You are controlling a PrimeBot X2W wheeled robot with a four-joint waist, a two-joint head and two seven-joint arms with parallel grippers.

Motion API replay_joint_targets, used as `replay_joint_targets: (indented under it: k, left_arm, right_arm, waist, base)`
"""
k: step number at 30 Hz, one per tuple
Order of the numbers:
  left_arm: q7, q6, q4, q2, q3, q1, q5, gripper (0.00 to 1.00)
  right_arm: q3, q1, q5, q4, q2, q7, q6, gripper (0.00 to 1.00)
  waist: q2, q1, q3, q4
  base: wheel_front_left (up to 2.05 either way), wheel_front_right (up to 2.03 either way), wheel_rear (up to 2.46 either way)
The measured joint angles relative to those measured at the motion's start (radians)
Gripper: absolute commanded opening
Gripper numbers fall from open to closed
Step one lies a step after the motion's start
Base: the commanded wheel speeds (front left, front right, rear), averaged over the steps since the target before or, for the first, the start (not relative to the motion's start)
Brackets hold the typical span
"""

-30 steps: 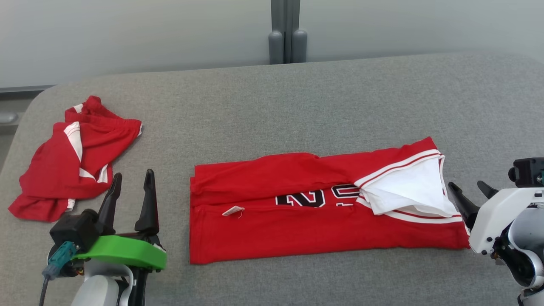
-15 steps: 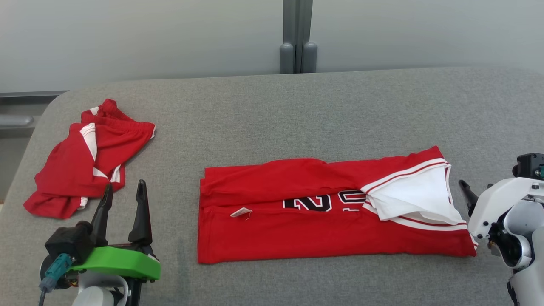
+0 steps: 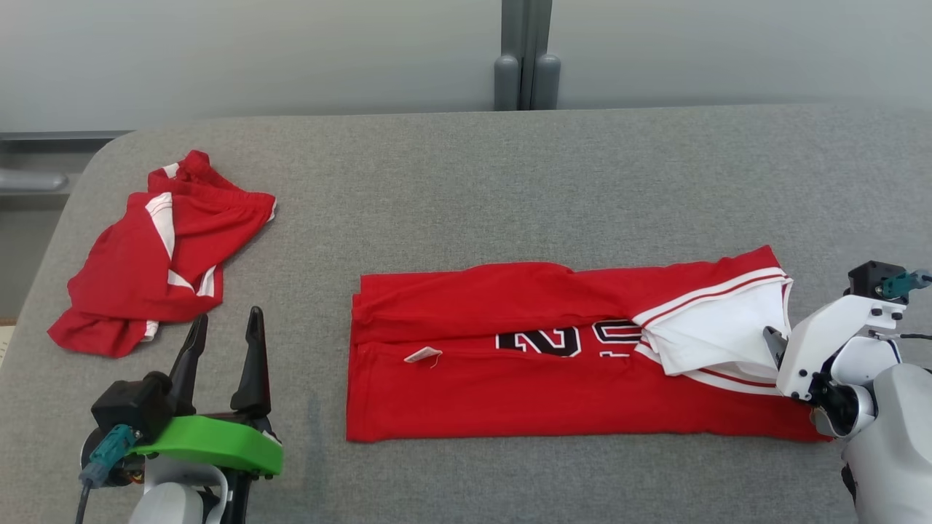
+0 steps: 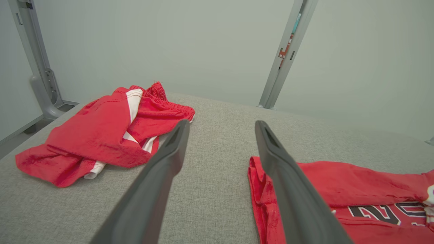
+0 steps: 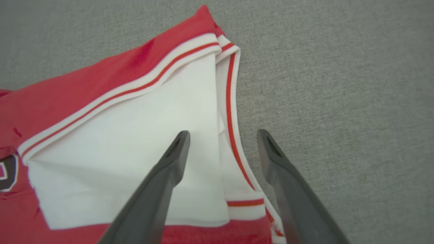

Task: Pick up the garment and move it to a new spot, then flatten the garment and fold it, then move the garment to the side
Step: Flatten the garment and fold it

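Far left of grey tabletop [image 3: 466, 182]: crumpled red shorts [image 3: 156, 255] with white stripes, well apart from everything else.

Just right of them, near the front edge: left pincer [image 3: 227, 318], released. Its 2 dark fingers are spread and point away, with nothing between them. It hangs over bare tabletop, between shorts and garment.

Centre to right: garment [image 3: 539, 393], a red jersey folded lengthwise into 1 long band, lying flat.
- Small white tag [image 3: 421, 355] near its left end.
- Black-and-white numerals at mid-length, partly tucked into the fold.
- White inner side turned out at the right end, edged in white-and-red ribbing.

Far right: right pincer [image 5: 223, 135], released, straddling that ribbed edge, with 1 finger over white cloth and 1 over tabletop. Contact with cloth: cannot tell.
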State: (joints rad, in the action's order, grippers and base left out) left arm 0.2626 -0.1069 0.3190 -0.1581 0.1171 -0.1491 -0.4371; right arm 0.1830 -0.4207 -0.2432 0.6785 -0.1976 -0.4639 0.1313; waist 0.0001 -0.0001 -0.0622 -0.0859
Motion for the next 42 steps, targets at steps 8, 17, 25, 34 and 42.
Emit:
replay_joint_targets:
  k: [8, 17, 25, 34, 42]
  left_arm:
    - [0.000, -0.009, 0.003, 0.011, 0.000, -0.020, 0.006, 1.00]
    - [0.000, -0.013, 0.001, 0.011, -0.021, -0.022, 0.010, 1.00]
    - [0.000, -0.016, 0.009, 0.016, -0.029, -0.012, 0.007, 1.00]
    - [0.000, -0.017, 0.007, 0.029, -0.027, 0.000, 0.002, 1.00]
    - [0.000, -0.018, 0.008, 0.041, -0.028, 0.000, 0.001, 1.00]
  right_arm:
    - [0.014, -0.061, 0.017, 0.164, -0.008, 0.034, 0.000, 1.00]
    - [0.007, -0.109, 0.016, 0.252, -0.019, 0.062, 0.001, 0.00]
    - [0.105, -0.102, 0.054, 0.265, -0.100, 0.176, 0.001, 0.00]
    - [0.233, -0.089, 0.172, 0.191, -0.216, 0.214, 0.001, 0.00]
    - [0.214, -0.073, 0.212, 0.024, -0.109, 0.125, 0.000, 0.00]
  waist:
    - [0.0000, 0.0000, -0.030, -0.032]
    - [-0.0001, 0.0000, -0.040, -0.038]
    - [0.0000, 0.0000, -0.015, -0.011]
    - [0.0000, 0.0000, -0.002, 0.021]
    - [0.0000, 0.0000, 0.001, 0.023]
  base:
    - [0.00, 0.00, 0.00]
    - [0.00, 0.00, 0.00]
    - [0.00, 0.00, 0.00]
    - [0.00, 0.00, 0.00]
    - [0.00, 0.00, 0.00]
